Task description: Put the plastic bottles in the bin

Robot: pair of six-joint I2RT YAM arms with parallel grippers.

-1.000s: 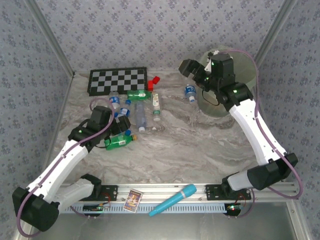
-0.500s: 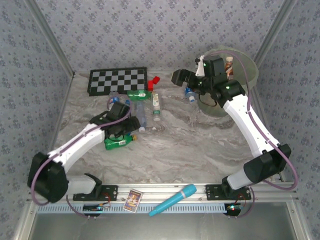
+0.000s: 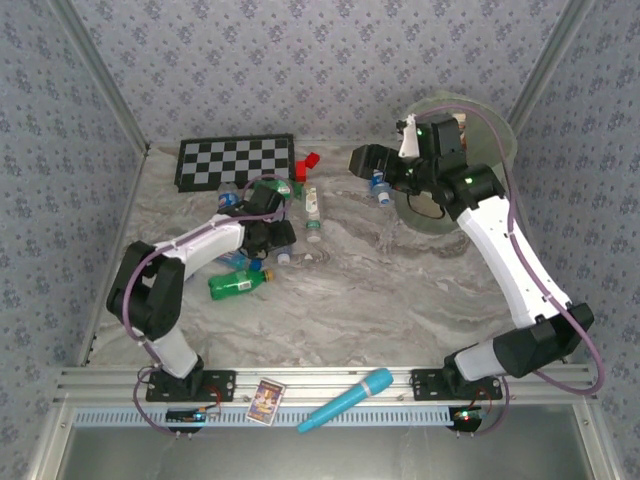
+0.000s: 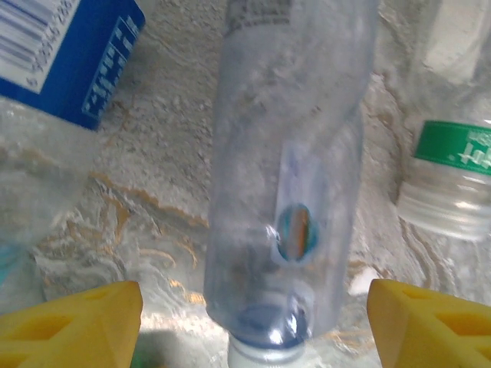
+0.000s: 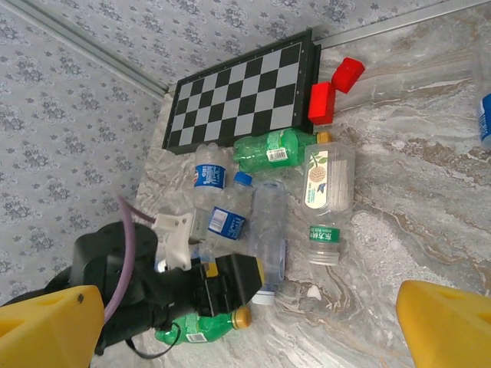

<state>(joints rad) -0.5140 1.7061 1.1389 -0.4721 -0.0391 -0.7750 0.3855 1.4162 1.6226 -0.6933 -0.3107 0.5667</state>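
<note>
The left tool [image 4: 253, 326] sits low at the surface [image 3: 400, 300], released, its yellow fingers [image 4: 73, 322] straddling the capped end of a clear bottle [image 4: 284, 169] that lies flat. Marble shows between each finger and the bottle's sides, a wider strip on one side than the other. That bottle is hemmed in within the cluster, with a blue-labelled bottle [image 4: 73, 57] close on one side, a green-labelled clear bottle [image 4: 453, 184] close on the other, and little room between. A green bottle [image 3: 238, 284] lies just nearer the arms' bases, and a second green bottle [image 3: 275, 188] lies just beside the near edge of the chessboard [image 3: 237, 162]. The right tool [image 3: 365, 160] hangs above the surface, spread wide and holding nothing, near a small bottle [image 3: 380, 187] that lies just beside the bin [image 3: 490, 140]. The bin stands in the far right corner. The middle and near surface lie open up to the rail [image 3: 330, 378].
</note>
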